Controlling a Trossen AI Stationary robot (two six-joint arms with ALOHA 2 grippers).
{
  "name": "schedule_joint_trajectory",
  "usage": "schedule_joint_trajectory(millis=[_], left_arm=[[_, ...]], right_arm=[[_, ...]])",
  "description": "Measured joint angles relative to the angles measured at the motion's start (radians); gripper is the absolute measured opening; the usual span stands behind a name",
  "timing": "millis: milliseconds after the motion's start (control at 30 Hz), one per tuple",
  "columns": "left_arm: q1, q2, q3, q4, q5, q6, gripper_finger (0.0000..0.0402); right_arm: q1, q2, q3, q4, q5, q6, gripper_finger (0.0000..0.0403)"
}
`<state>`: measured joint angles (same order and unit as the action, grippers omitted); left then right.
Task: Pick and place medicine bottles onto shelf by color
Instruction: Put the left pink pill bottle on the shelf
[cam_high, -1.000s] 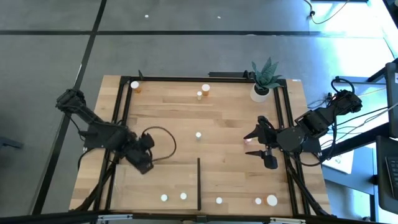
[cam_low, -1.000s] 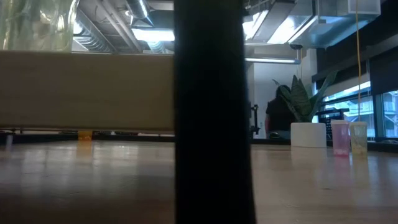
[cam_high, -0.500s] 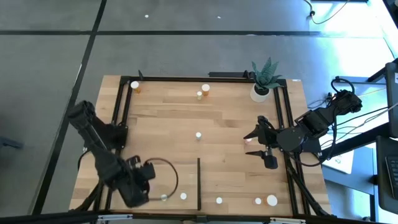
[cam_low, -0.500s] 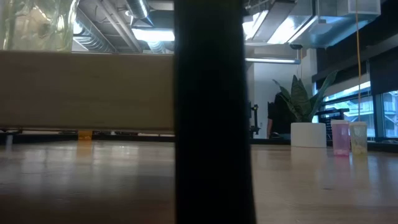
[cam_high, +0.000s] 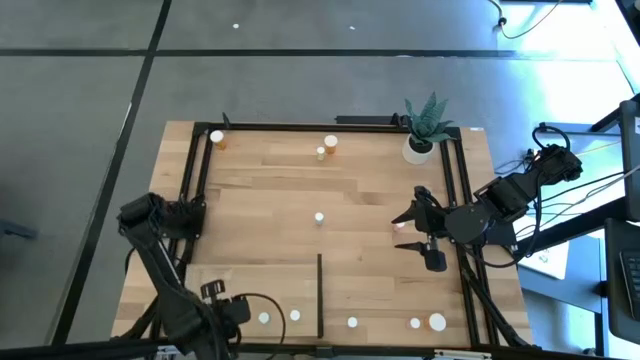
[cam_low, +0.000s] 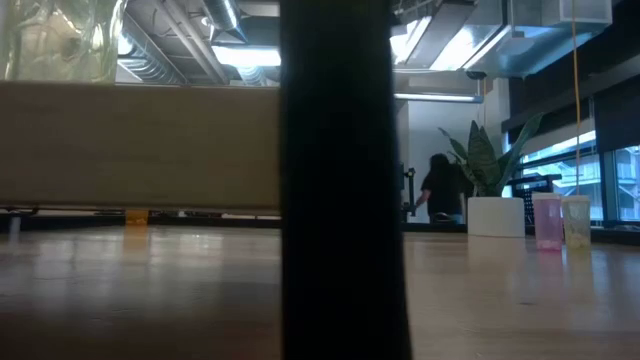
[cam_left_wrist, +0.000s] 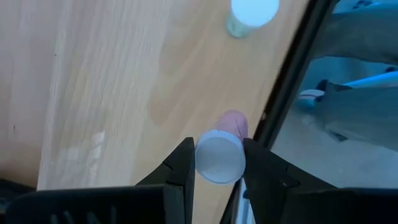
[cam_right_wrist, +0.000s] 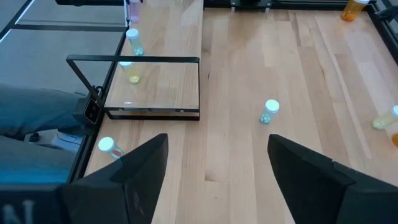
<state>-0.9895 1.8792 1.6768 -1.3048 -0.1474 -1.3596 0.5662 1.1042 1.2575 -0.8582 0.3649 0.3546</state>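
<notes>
Pale wood: the bench (cam_high: 260, 190) fills the high view inside black rails; the shelf (cam_high: 250, 285) is the lighter panel at its near edge, with a thin black strip (cam_high: 319, 294) upright along one short side.
Left gripper (cam_left_wrist: 217, 163): clenched on a pink bottle (cam_left_wrist: 222, 149) with a white cap, held just beside the black rail at the bench edge; the left wrist view shows this grip best.
High view, left arm: it reaches down to the near left corner of the shelf, and the gripper is mostly hidden at the picture's bottom edge.
Green bottle (cam_left_wrist: 250, 14): stands on the wood near the same rail, apart from the held one.
Right gripper (cam_high: 418, 228): fingers spread wide, holding nothing, above the bench's right side near the rail.
Right wrist view: shows the shelf as a black wire frame, a bottle (cam_right_wrist: 269, 111) standing alone mid-bench, and an orange bottle (cam_right_wrist: 352, 9) at the far corner.
Shelf bottles: two white caps (cam_high: 264, 318) left of the strip, three to its right.
Low view: a black upright blocks the middle; a plant pot (cam_low: 496, 216) and two bottles (cam_low: 548, 220) stand at right.
Open room: the middle of the bench is bare but for one bottle (cam_high: 319, 216).
</notes>
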Motion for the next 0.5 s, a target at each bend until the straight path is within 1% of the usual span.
schedule_joint_trajectory(millis=[500], left_arm=[[-0.007,0.068,-0.001,-0.038,-0.019,0.034,0.0093]], right_arm=[[0.000,0.000,0.000,0.000,0.000,0.000,0.0278]])
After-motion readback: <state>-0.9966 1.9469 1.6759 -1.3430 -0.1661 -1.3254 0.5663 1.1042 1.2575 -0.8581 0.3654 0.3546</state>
